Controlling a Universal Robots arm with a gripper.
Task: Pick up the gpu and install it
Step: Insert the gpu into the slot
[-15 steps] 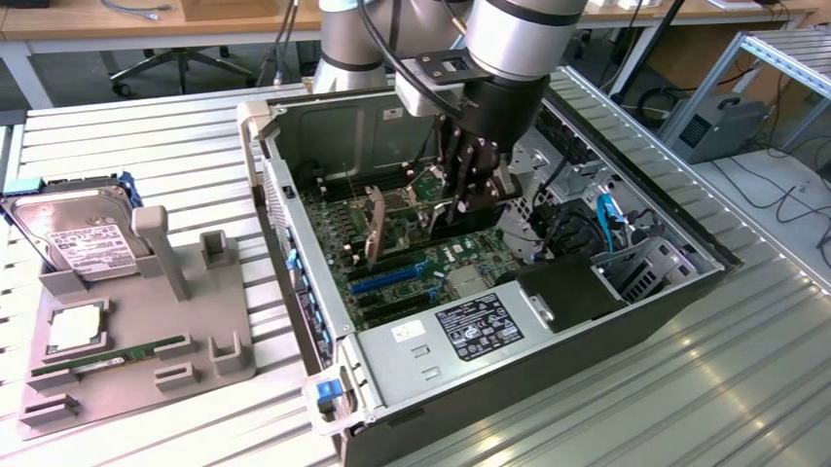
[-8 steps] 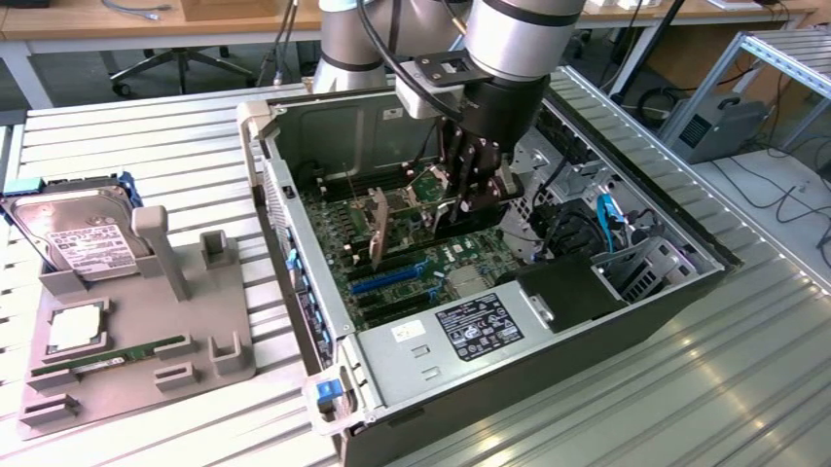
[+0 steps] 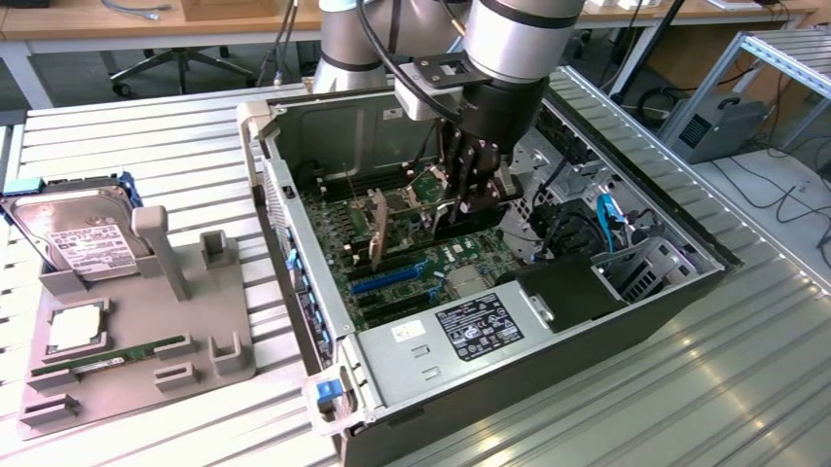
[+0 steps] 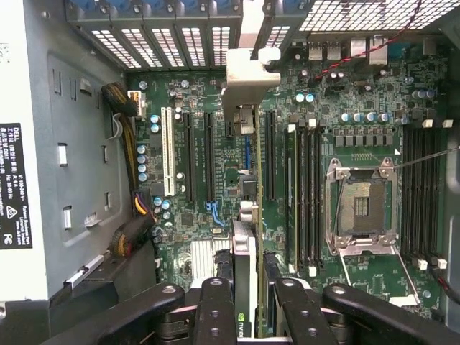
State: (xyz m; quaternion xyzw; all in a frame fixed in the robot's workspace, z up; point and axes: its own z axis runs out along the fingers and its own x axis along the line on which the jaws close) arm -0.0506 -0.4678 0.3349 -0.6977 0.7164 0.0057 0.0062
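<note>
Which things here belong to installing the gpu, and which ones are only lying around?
For the job:
- gpu, standing on edge inside the case, held by the tool
- motherboard with its slots
- open computer case

Lying about:
- hard drive in the grey holder
- memory stick on the holder

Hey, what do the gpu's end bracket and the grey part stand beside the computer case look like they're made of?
The gpu end bracket looks like bare sheet metal: pale silver, thin, bent at its tip. The grey stand looks like matte moulded or printed plastic: uniform dull grey with blocky posts, though that is uncertain.
</note>
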